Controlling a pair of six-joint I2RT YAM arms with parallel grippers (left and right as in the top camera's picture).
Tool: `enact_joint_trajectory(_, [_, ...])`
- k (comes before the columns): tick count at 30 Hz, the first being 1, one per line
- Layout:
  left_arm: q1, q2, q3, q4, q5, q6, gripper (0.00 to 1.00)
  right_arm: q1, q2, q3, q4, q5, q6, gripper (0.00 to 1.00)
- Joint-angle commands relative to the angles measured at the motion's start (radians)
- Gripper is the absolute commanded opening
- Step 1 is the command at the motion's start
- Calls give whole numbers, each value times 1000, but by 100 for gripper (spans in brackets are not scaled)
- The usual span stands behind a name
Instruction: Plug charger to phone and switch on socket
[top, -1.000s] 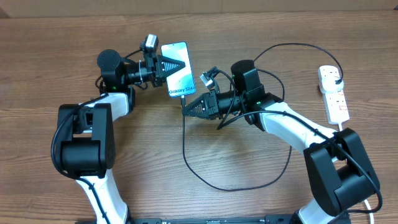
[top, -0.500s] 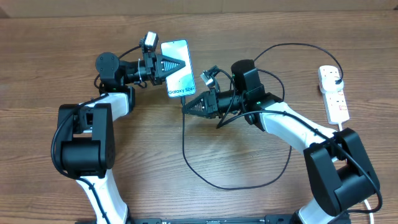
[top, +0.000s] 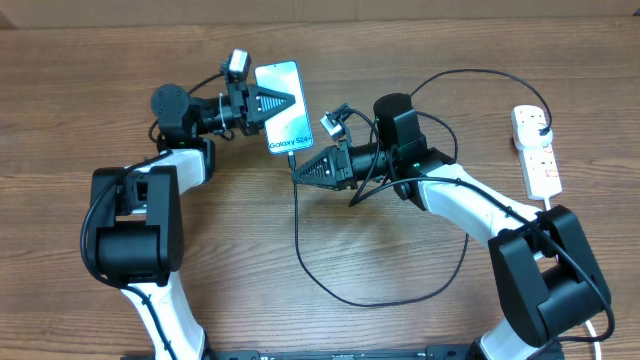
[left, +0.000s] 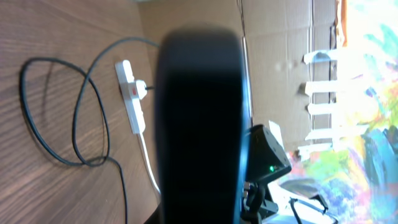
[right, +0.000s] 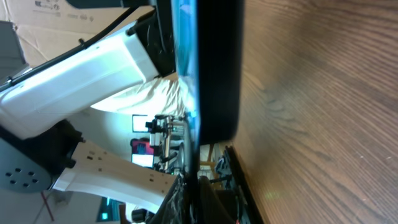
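Observation:
The phone (top: 286, 110), with a lit blue-cyan screen and "Galaxy S24" text, is held off the table by my left gripper (top: 278, 101), shut on its left edge. Its dark edge covers the middle of the left wrist view (left: 199, 124); its edge shows in the right wrist view (right: 214, 68). My right gripper (top: 299, 170) is shut on the charger's connector end, just below the phone's bottom edge. The black charger cable (top: 350, 300) loops over the table to a plug in the white socket (top: 535, 150) at the far right. The socket also shows in the left wrist view (left: 132, 99).
The wooden table's far edge (top: 400, 20) runs along the top. The socket's thick white lead (top: 548, 203) runs past the right arm's base. Cardboard panels (left: 273, 37) stand behind the table.
My left gripper has lifted the phone slightly up and left. My right gripper has held near the phone's bottom edge with the connector.

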Motion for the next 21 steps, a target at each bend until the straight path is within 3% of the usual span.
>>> enact_joint_trajectory(1, [14, -9, 23, 11, -40, 16, 5, -4, 6, 0, 10, -33, -3, 4])
enact_joint_trajectory(21, [-19, -9, 23, 14, -39, -22, 4, -4, 6, 0, 17, -2, -3, 4])
